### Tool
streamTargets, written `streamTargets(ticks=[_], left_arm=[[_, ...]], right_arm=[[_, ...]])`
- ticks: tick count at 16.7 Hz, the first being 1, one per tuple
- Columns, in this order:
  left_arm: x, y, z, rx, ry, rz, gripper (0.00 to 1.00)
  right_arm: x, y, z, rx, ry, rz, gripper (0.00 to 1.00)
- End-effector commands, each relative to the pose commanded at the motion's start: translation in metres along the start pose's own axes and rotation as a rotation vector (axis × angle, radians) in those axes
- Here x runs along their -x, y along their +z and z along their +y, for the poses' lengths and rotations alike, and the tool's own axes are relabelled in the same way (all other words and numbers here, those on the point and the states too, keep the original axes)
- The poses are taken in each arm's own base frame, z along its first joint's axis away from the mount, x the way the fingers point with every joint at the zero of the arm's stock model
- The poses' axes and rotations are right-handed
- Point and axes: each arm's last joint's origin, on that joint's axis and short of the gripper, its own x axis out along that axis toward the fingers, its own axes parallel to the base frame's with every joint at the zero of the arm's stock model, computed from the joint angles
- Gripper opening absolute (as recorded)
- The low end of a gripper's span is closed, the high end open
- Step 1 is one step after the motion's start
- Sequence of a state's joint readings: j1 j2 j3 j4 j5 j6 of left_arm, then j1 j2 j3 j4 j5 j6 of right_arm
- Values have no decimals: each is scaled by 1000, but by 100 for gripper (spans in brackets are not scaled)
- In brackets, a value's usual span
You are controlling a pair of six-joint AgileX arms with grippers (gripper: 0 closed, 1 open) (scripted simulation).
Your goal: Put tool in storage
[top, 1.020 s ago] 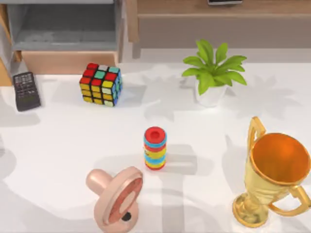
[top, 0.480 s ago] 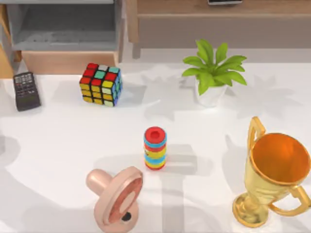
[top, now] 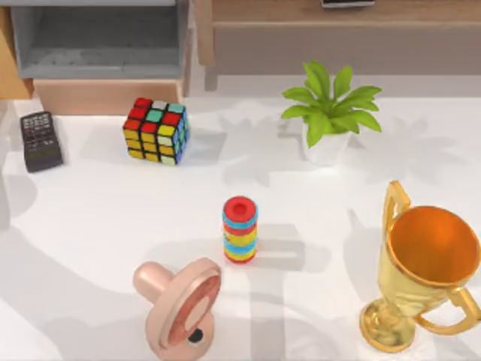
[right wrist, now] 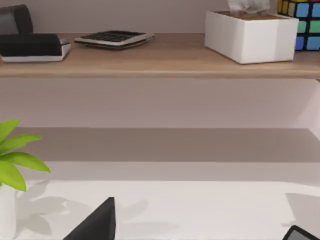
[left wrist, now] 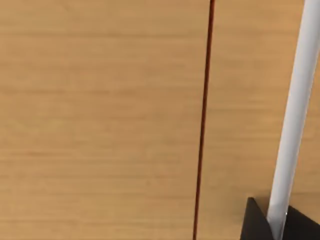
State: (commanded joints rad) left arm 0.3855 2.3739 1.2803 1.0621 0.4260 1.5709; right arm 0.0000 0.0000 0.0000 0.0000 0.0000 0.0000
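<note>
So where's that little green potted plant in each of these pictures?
Top view: the potted plant stands right of centre, toward the back of the table.
Left wrist view: this camera faces a tan wooden panel instead.
Right wrist view: the plant's leaves show in front of the shelf.
Shared landmark: the wooden shelf behind the plant.

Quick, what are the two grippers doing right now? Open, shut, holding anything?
Left gripper: facing a tan wooden panel; state cannot be told.
Right gripper: open, holding nothing.
</note>
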Motion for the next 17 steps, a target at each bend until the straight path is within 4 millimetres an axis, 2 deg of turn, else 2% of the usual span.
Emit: streamTargets(ticks=[4, 17], left_arm=[[-1, 0, 0, 0, -1, 0, 0], [-1, 0, 0, 0, -1, 0, 98]], right_arm=[[0, 0, 0, 0, 0, 0, 100], [0, 0, 0, 0, 0, 0, 100]])
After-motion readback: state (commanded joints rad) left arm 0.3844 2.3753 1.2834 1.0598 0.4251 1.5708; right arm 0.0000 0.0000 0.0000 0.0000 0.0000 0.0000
